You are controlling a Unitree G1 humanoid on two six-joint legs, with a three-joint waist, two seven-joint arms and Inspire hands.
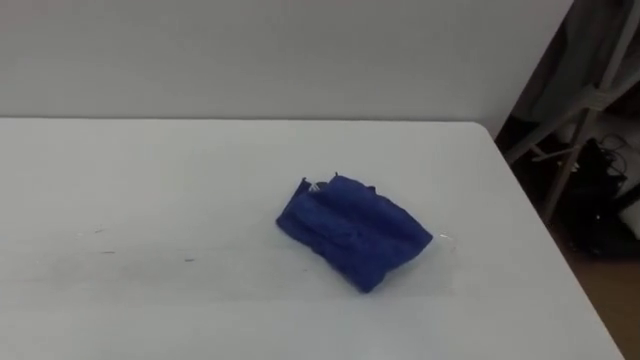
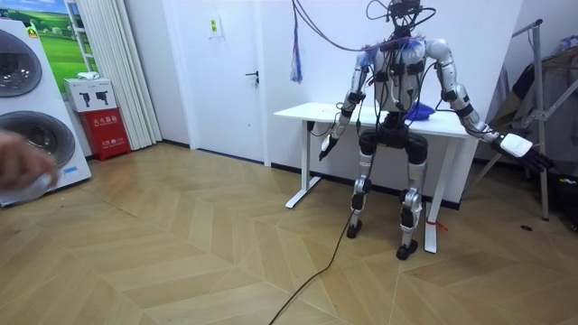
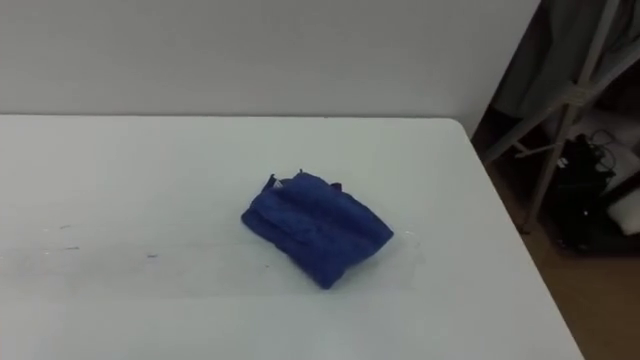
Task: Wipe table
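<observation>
Blue cloth [image 1: 352, 230] lies crumpled on the white table [image 1: 150, 170], right of centre, nearer the right edge than the left and clear of every edge. Nothing sits on it or touches it. Faint marks [image 1: 186, 259] run along the surface towards the front left, well apart from the cloth. Off the right edge there's a grey stand [image 1: 570, 150] with dark gear [image 1: 603, 200] on the floor behind it, close to the far right corner but not touching the table. In the room view the robot stands at the front edge, facing the table and the wall. Left hand [image 2: 327, 147] hangs low below the front edge near the left end. Right hand [image 2: 535, 160] is held out sideways past the right edge, near the stand. Neither is on the cloth; can't tell how the fingers of either are set. Two stacked washers [image 2: 23, 99] at the room view's left, drum contents unreadable, a red box [image 2: 107, 132] beside them, a shut door [image 2: 230, 72] further along. A person's hand [image 2: 20, 167] shows blurred at that left edge.
</observation>
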